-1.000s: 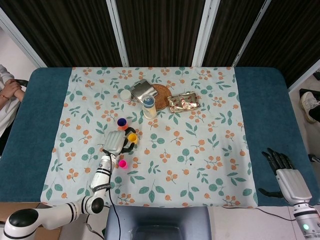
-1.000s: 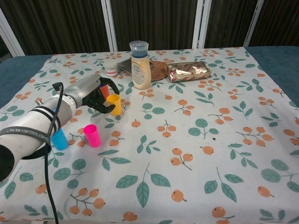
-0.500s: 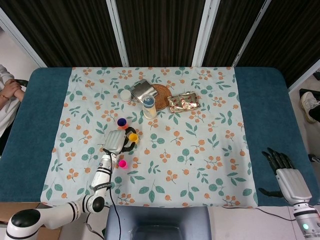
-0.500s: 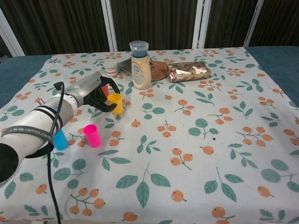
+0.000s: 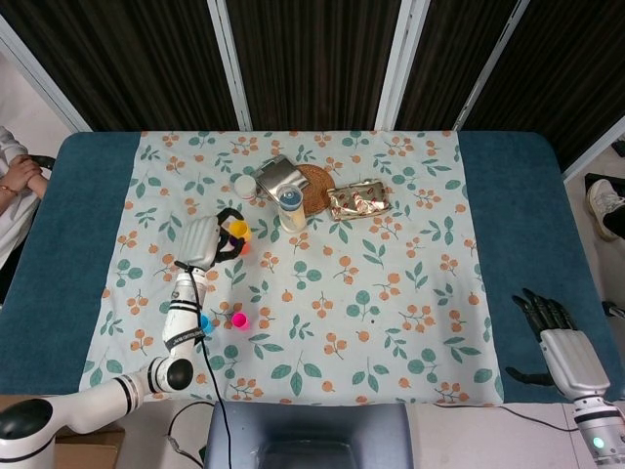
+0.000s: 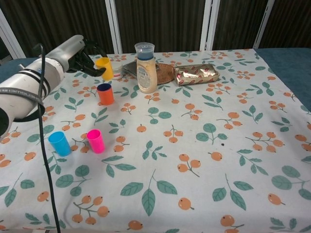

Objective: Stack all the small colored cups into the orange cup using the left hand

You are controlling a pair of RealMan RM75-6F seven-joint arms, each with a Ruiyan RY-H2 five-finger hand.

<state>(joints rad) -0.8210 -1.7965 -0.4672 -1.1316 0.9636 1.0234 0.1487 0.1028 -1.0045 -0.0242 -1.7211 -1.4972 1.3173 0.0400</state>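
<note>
The left robot hand (image 6: 90, 60) is holding the yellow cup (image 6: 103, 67) up in the air, above the table (image 6: 204, 160). Its fingers are curling around the cup, which is tipping a little to one side.

The orange cup (image 6: 105, 93) is standing on the table, just below the yellow cup and a little nearer the robot. It is standing up straight with its open mouth facing up. Something dark blue or purple is showing inside it, so it looks like one cup may be sitting in it already. In the head view, the yellow cup (image 5: 238, 231) is right beside the orange cup (image 5: 240, 248) and partly covering it.

So the next move probably needs the yellow cup turned upright and brought down and a bit toward the robot, straight into that open mouth.

The pink cup (image 6: 95, 141) and the light blue cup (image 6: 60, 143) are standing near each other, closer to the robot, waiting for their turn.

The right robot hand (image 5: 562, 347) is resting far off on the other side, holding nothing, with its fingers straight out. The left one is much nearer to all the cups.
</note>
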